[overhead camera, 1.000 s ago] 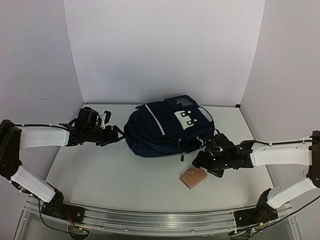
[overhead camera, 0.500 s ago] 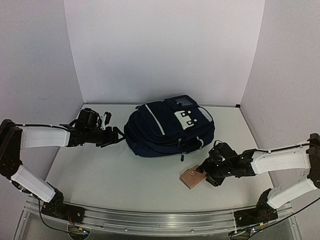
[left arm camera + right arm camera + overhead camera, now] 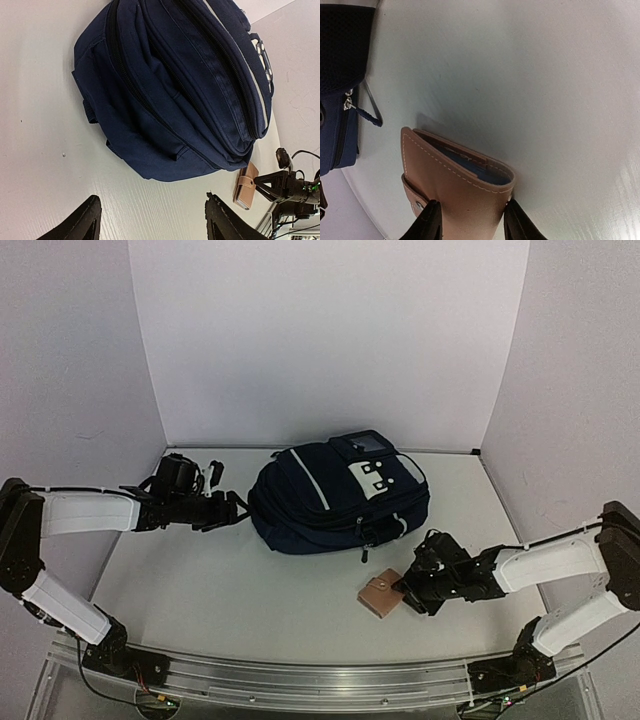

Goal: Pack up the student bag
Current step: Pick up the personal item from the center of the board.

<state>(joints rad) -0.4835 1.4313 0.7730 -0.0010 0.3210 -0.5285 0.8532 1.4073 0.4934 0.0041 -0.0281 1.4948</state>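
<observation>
- A large navy-blue student bag (image 3: 335,500) with thin white stripes and a white patch on its front pocket lies on a white table (image 3: 250,590), towards the back and about the middle, between the two arms
- The left gripper (image 3: 236,510) hovers low just beside the bag's left end — its fingers (image 3: 85,222) are spread wide with nothing between them, and they do not touch the fabric
- A small tan wallet (image 3: 383,596) with pale stitching and a snap tab lies on the table near the bag's front right corner, apart from it
- The right gripper (image 3: 405,590) reaches in from the right at table level — its two fingers (image 3: 429,222) press against opposite sides of the wallet, clasping it while it rests on the table
- A blue lining shows inside the wallet's slightly gaping edge
</observation>
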